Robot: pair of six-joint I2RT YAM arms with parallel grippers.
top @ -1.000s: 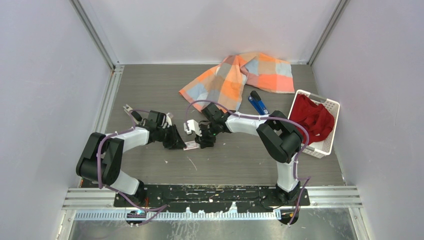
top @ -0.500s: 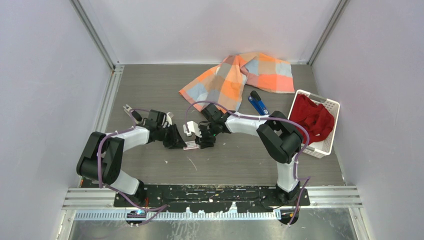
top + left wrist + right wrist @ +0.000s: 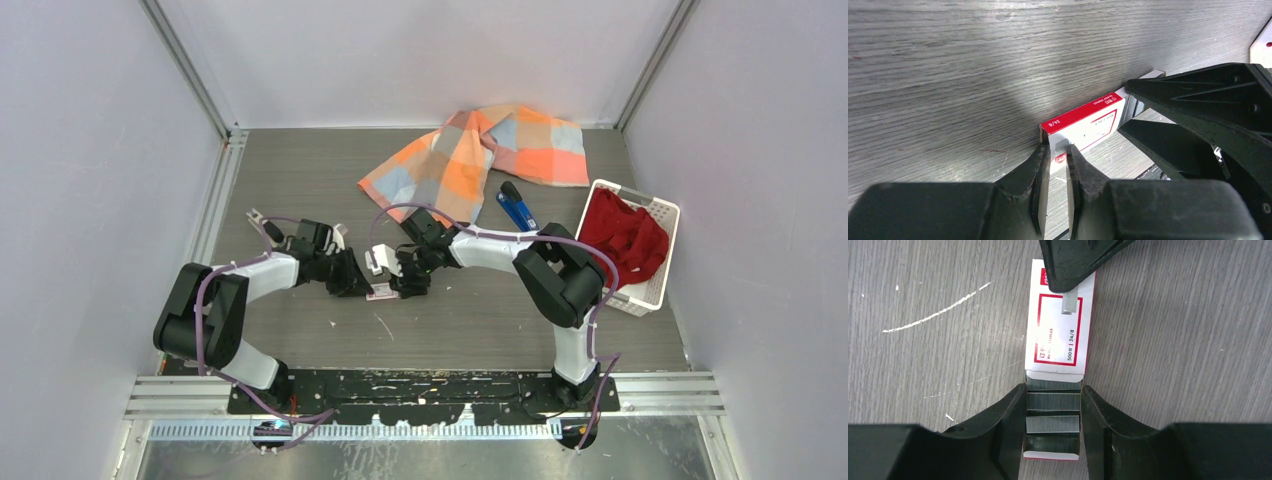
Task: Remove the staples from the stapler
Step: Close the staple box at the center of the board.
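— While ridged grey staples point(image 3: 1053, 422) fill the cardboard tray point(image 3: 1050, 455), what grips it?
— Right gripper point(image 3: 1053, 390), low, squeezing its sides; left gripper point(image 3: 1058, 150) pinches a small grey staple strip. Blue plastic stapler point(image 3: 516, 208) lies beside the checked cloth point(image 3: 470, 155).

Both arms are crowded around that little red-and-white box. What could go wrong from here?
1. The jaws of the left gripper pinch a tiny staple strip over the closed sleeve of the box, not over its open tray. Let go there, it would likely slide onto the table.
2. The jaws of the right gripper hug the pulled-out tray; a nudge could spill the loose strips in it.
3. The two grippers sit very close and might bump.
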